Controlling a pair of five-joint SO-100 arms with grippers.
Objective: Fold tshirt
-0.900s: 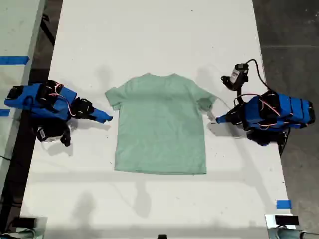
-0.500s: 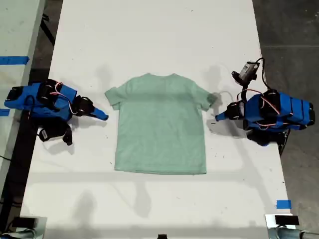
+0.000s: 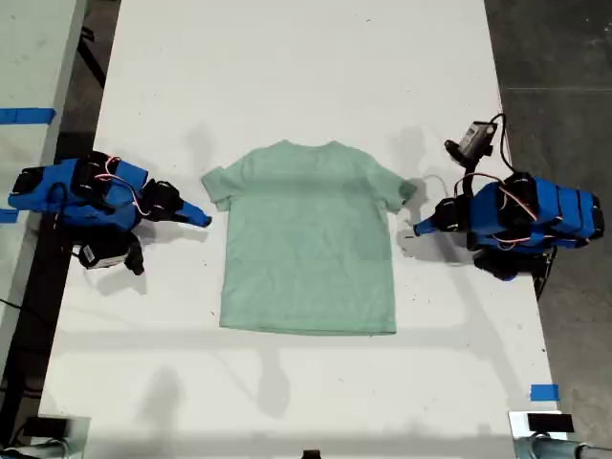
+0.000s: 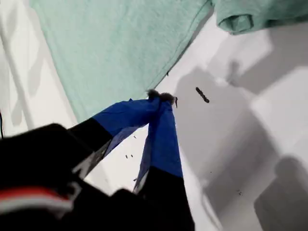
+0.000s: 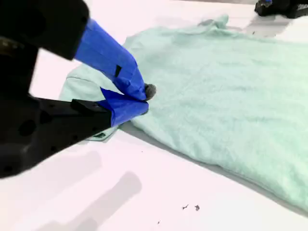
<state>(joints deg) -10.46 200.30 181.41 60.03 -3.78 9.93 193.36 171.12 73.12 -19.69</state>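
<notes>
**Barely begun: shirt flat, both grippers empty**

So far no fold shows. The tshirt [image 3: 306,239] lies spread flat on the white table [image 3: 287,76], collar toward the exterior view's top, hem straight, and both sleeves out to the sides. The only disorder is the sleeve [image 3: 404,191] nearest my first gripper, which is bunched and curled at its hem. Judging from this, the whole task is left to do: sleeves or sides brought in, then the body doubled over.

My first gripper [image 3: 418,229] sits low over bare table, with the shirt's side edge just ahead of its tip and the curled sleeve ahead and off to one side. In the first wrist view its two blue jaws meet at the tips [image 4: 161,98], so it is closed. No cloth shows between them, and a thin strip of table separates the tip from the fabric.

My second gripper [image 3: 204,218] is across the shirt from the first, with the other sleeve [image 3: 216,186] just beside its tip. In the second wrist view the jaws are drawn together [image 5: 142,98], with no cloth visibly pinched. From that angle the tip overlaps the fabric where sleeve meets body, but the exterior view shows it just short of the shirt's edge. I cannot tell whether it touches the cloth.
</notes>
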